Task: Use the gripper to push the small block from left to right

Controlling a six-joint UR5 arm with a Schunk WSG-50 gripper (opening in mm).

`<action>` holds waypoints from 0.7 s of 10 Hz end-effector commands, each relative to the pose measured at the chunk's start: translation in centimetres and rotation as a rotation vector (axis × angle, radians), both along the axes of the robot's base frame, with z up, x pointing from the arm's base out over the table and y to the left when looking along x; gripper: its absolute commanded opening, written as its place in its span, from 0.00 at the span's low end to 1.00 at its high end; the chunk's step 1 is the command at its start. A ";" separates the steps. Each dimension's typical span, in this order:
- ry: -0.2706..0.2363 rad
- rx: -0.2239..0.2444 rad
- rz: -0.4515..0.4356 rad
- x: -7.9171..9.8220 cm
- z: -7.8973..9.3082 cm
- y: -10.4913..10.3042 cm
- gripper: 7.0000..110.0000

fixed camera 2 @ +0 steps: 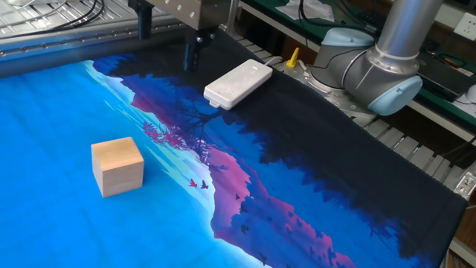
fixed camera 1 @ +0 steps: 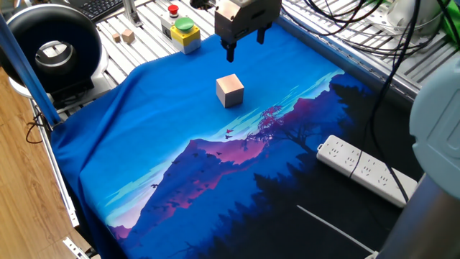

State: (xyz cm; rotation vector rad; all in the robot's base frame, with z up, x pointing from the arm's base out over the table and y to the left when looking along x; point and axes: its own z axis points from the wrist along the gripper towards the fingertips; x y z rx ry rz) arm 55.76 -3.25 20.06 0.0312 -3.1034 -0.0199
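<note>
On the blue cloth [fixed camera 1: 144,144] in one fixed view, the small block [fixed camera 1: 230,91] sits alone near the middle. Up behind it hangs the gripper [fixed camera 1: 243,43], well apart from the block and touching nothing. Its two prongs point down with a gap between them, so the jaws are spread and grasp nothing. I think it must come down beside the block to push it

From the other fixed view, the small block [fixed camera 2: 117,165] rests flat on the cloth, and the gripper [fixed camera 2: 167,41] hangs far behind it, near a white power strip [fixed camera 2: 238,83]
</note>
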 end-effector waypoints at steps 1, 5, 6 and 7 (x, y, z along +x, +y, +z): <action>0.012 -0.008 -0.016 -0.1 0.2 0.0 0.00; 0.048 0.131 -0.097 -1.1 0.9 3.5 0.00; 0.164 0.076 -0.005 -4.4 1.1 1.8 0.00; 0.105 0.083 -0.019 -2.9 0.7 2.1 0.00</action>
